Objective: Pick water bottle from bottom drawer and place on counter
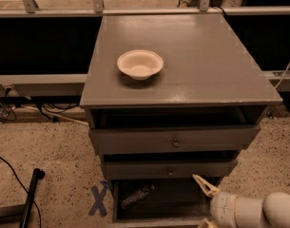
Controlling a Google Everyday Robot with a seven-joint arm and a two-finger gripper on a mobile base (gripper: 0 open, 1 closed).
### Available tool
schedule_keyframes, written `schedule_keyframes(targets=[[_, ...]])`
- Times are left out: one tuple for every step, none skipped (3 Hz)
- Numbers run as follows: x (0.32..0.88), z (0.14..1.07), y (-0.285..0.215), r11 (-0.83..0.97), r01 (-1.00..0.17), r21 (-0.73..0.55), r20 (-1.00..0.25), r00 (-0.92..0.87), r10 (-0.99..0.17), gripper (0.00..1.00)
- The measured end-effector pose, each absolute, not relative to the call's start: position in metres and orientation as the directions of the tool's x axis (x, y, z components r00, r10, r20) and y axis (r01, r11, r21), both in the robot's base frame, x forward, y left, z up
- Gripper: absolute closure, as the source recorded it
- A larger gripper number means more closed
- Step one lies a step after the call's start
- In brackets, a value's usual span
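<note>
The water bottle lies on its side in the left part of the open bottom drawer, a dark box under two shallower drawers. My gripper is at the lower right, over the drawer's right end, with its cream fingers spread open and empty. It is about a bottle's length to the right of the bottle and does not touch it. The counter is the flat grey cabinet top above.
A white bowl sits on the counter's left half. The two upper drawers with round knobs are pulled partly out above the bottom one. A blue X marks the floor, with a black pole at the left.
</note>
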State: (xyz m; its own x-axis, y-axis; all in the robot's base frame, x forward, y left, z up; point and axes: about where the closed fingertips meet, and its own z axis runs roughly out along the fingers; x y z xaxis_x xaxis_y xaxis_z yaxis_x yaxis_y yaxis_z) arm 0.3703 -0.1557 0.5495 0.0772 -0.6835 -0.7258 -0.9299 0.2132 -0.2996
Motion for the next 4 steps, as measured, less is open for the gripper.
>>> schedule_keyframes(targets=[[0.374,0.510,-0.156,0.246,-0.904,-0.350,-0.771,0.129,-0.623,0.00],[0.365,0.483,-0.139,0.254,-0.915,-0.312,-0.813,0.118,-0.571,0.00],[0.370,0.479,-0.137,0.238,-0.923,-0.301,-0.806,0.113,-0.580,0.00],[0.391,0.437,-0.131,0.252,-0.933,-0.256,-0.807,0.063,-0.587,0.00]])
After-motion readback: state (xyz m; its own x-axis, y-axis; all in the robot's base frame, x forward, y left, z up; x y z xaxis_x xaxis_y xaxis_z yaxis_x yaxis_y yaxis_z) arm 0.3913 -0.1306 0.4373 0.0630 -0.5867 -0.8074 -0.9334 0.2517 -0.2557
